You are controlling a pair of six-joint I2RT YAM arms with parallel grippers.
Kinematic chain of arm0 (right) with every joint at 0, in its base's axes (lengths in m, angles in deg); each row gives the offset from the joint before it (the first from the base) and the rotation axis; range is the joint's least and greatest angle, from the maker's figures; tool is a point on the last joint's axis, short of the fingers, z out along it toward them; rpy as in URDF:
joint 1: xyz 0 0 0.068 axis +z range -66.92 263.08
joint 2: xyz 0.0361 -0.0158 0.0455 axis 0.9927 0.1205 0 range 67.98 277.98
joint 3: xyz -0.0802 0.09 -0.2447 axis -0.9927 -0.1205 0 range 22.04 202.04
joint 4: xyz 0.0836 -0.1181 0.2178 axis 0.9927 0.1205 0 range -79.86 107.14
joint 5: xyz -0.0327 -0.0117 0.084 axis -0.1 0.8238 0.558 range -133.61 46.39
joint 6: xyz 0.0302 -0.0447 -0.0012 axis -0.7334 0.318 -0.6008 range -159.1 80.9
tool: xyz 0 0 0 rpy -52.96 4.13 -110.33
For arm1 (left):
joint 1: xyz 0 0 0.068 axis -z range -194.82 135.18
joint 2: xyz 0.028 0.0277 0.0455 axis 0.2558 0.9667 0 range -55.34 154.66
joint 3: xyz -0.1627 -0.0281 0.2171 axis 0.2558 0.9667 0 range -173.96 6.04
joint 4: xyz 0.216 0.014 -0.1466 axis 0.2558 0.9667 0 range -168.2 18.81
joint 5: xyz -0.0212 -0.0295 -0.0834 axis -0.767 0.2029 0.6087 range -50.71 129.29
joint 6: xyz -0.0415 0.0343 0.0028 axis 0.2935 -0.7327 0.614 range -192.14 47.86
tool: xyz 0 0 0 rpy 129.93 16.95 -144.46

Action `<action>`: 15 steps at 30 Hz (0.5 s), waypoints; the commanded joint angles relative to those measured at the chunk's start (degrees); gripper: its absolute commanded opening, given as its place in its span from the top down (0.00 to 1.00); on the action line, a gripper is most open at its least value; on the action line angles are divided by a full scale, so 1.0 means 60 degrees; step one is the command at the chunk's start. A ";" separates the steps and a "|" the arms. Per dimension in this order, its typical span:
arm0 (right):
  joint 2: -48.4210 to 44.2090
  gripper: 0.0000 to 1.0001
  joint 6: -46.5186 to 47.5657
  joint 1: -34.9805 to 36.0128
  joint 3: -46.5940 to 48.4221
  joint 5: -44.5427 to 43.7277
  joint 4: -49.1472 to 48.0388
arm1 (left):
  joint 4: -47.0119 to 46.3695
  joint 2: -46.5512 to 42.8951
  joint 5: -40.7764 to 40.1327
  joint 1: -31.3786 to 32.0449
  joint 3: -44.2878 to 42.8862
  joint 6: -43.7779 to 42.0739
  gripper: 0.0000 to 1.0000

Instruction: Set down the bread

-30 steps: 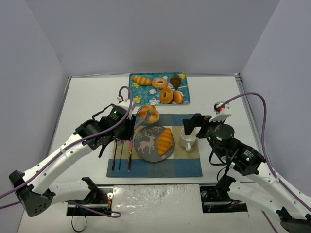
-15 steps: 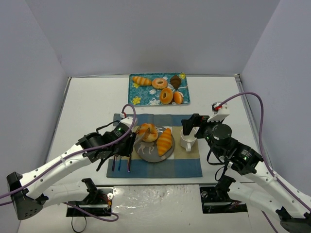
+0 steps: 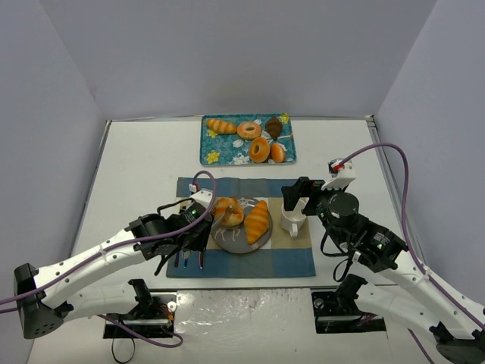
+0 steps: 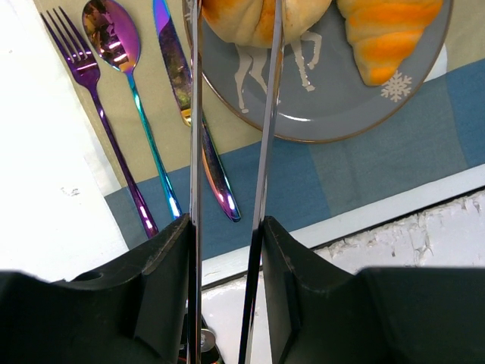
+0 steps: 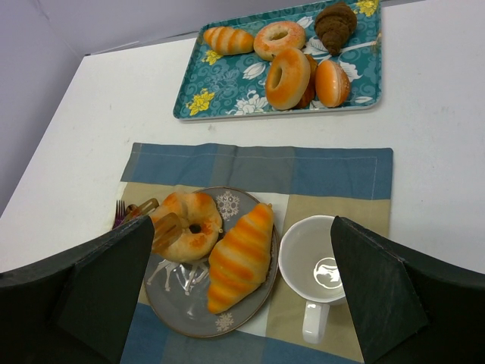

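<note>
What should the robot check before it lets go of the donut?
1. The left fingers squeeze the tongs: ok.
2. The tongs grip the donut: ok, one blade on each side.
3. The donut is over the plate: ok.
4. The donut rests fully on the plate: cannot tell.
5. There is a gap to the striped bread: not ok, they look like they touch.
6. The cup is out of the way: ok, it stands to the right of the plate.
</note>
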 commanded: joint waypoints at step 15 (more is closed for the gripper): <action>-0.0038 0.00 0.0059 -0.0015 0.0036 -0.0094 -0.0716 | -0.0230 -0.0267 -0.0539 0.0086 -0.0176 0.0316 0.46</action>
